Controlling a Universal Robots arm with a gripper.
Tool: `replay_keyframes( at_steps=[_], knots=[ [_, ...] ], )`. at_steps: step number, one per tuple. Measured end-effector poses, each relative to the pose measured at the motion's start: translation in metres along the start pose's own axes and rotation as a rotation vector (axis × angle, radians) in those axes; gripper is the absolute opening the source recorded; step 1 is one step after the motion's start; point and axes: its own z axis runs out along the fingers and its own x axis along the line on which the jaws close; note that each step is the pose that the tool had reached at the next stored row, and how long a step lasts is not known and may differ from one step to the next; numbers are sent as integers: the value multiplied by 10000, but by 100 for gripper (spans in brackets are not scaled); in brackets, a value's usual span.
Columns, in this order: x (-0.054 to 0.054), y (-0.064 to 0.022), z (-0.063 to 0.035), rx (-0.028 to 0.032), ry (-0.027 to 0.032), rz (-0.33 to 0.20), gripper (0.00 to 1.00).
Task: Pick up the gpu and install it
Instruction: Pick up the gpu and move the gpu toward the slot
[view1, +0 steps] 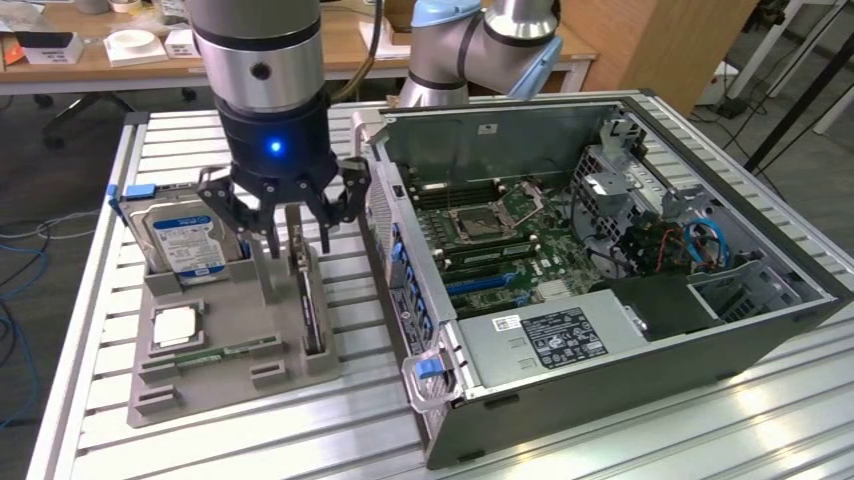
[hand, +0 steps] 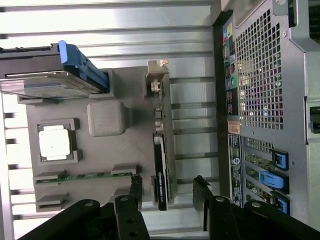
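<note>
Nearest the wrist camera, the claw (hand: 167, 192) is seen spread wide, with its fingers (hand: 136, 192) set either side of the gpu (hand: 160, 150) and a gap left on each side; nothing is gripped. The gpu is held upright on its long edge in a slot of the grey tray (view1: 200, 385), just beside the computer case (view1: 627, 390). The approach is judged done, while the pickup is not yet made; gripping, lifting and installing are left.

Counted from the exterior view's left, one hard drive (view1: 187, 240), one processor (view1: 174, 328) and one memory stick (view1: 220, 352) are seated in the one tray. Next come one gpu under one claw, then one opened computer case. All are carried on one slatted counter (view1: 240, 445).
</note>
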Motion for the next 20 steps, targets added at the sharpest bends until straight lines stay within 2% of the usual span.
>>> replay_keyframes(
  at_steps=[20],
  knots=[
    [2,-5,74,-1,0,0,53]
  ],
)
